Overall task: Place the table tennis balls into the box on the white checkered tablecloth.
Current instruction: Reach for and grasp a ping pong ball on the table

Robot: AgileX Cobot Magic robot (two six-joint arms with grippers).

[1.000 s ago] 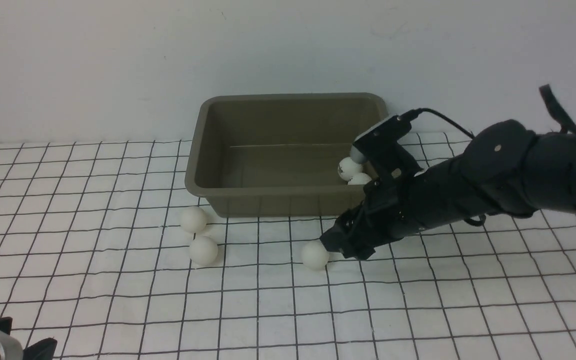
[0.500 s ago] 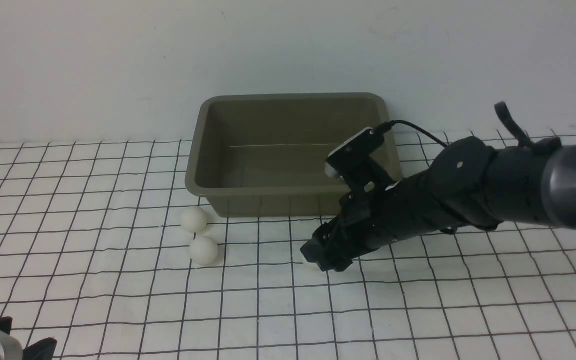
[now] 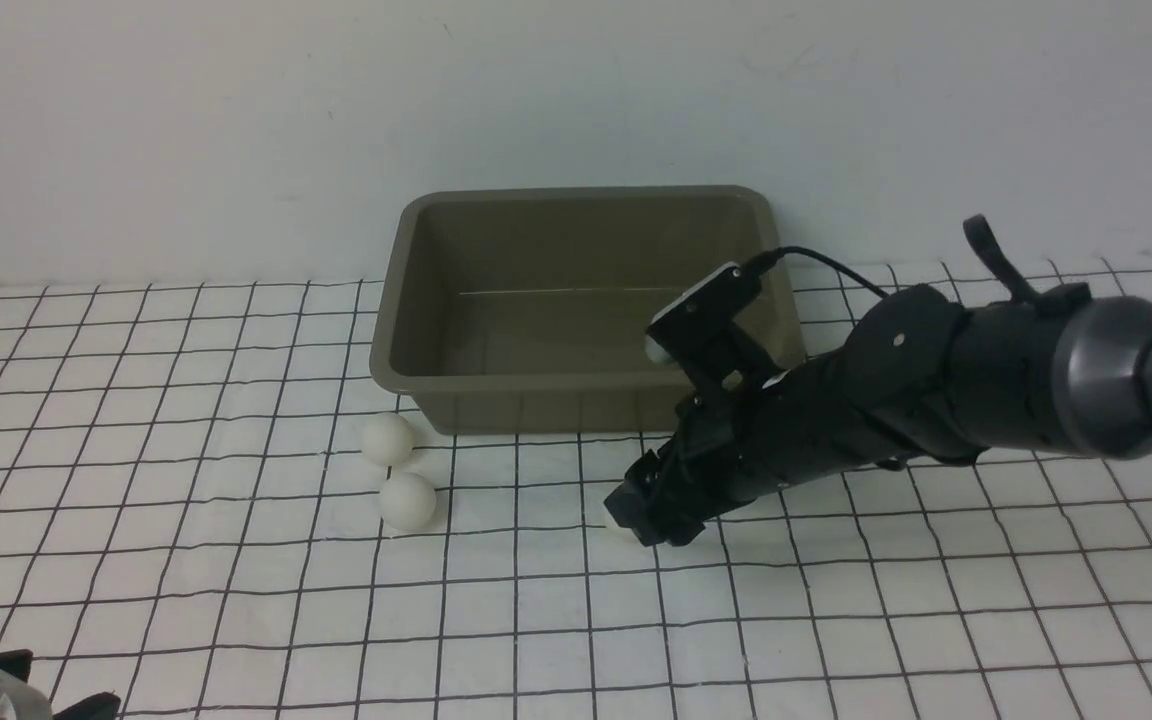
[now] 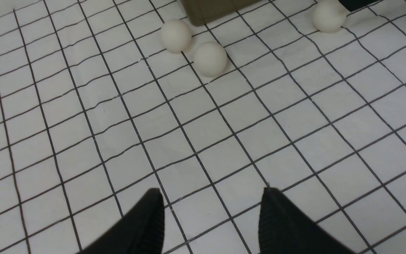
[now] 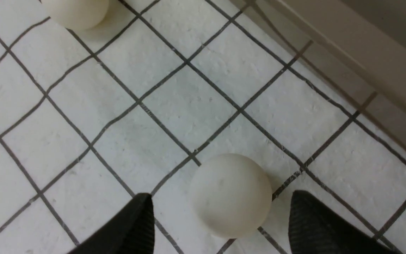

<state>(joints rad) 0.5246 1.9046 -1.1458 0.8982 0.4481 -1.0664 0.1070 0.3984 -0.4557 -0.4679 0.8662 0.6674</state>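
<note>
Table tennis balls are seen lying on the white checkered tablecloth (image 3: 236, 600) that covers the table, all on the near side of the box (image 3: 536, 405). One ball (image 3: 387, 438) is placed just beside the box's near left corner, and a second ball (image 3: 407, 500) is found just beside it, slightly nearer. A third ball (image 5: 231, 195) is set further right, near the box's near wall. It is straddled by the right jaws, which are held open and lowered close to the cloth, with a gap left on each side of it; in the front view it is almost wholly hidden behind them. The right end of the box's inside is covered by the right arm (image 3: 936, 390). The left jaws are held open over bare cloth at the near left, well apart from the balls.
</note>
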